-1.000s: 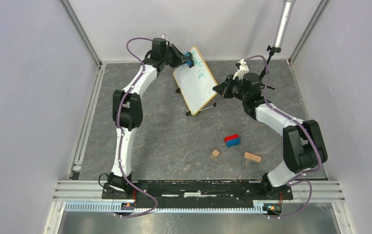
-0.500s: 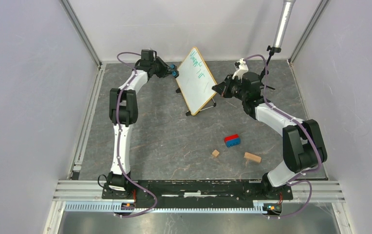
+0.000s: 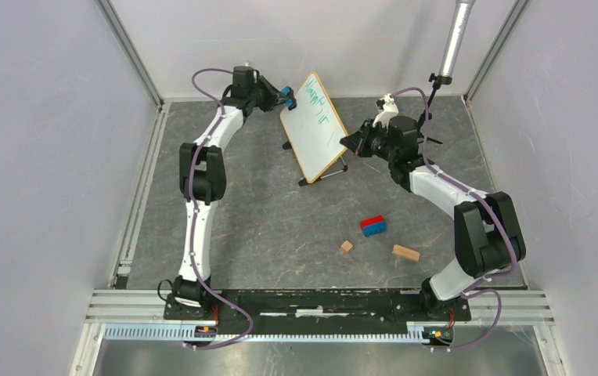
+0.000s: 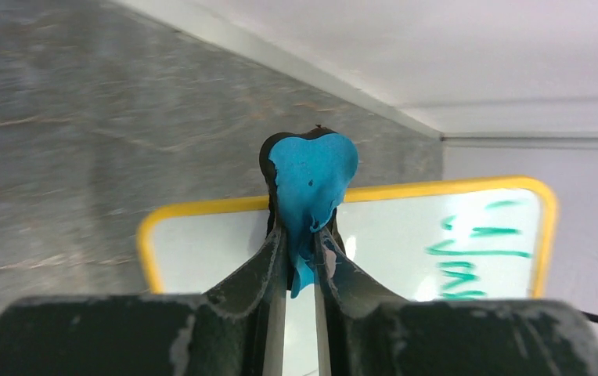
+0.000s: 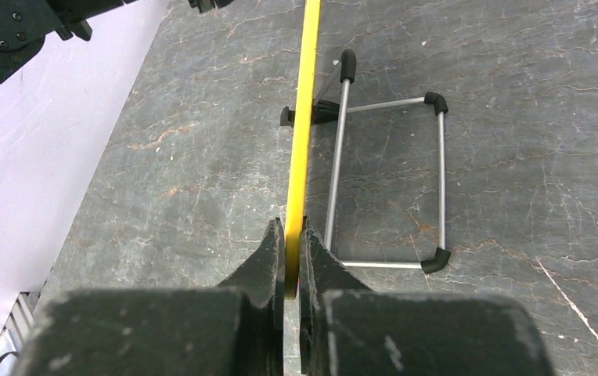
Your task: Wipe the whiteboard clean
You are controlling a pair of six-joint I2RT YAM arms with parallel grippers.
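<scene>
While the green handwriting (image 4: 476, 251) stands unwiped, the step in hand is judged to be bringing the wiper to the board.

- Item 1, whiteboard (image 3: 315, 129): upper centre of the overhead view, propped tilted on a wire stand (image 5: 390, 180) with black feet. The frame is yellow-toned and the marks sit toward the board's upper end.
- Item 2, right gripper (image 5: 293, 235): jaws closed to a narrow slit, pinching the board's frame edge at its right side and steadying it.
- Item 3, left gripper (image 4: 302, 235): jaws nearly closed on a blue wiping pad (image 4: 310, 168) with dark backing, just beside the board's upper left corner. Whether the pad touches the board cannot be told.
- Next move, as judged: press the pad flat on the written area and sweep across it while the right grip resists the push. A tipped stand is the risk.
- Surface: grey marbled table (image 3: 264, 219). A red-and-blue block (image 3: 372, 225), a small wooden cube (image 3: 347, 246) and a wooden block (image 3: 405, 252) lie lower right of centre, well apart from the board.
- Room: pale walls (image 3: 37, 157) with metal framing, and a grey pole (image 3: 456, 35) at upper right.
</scene>
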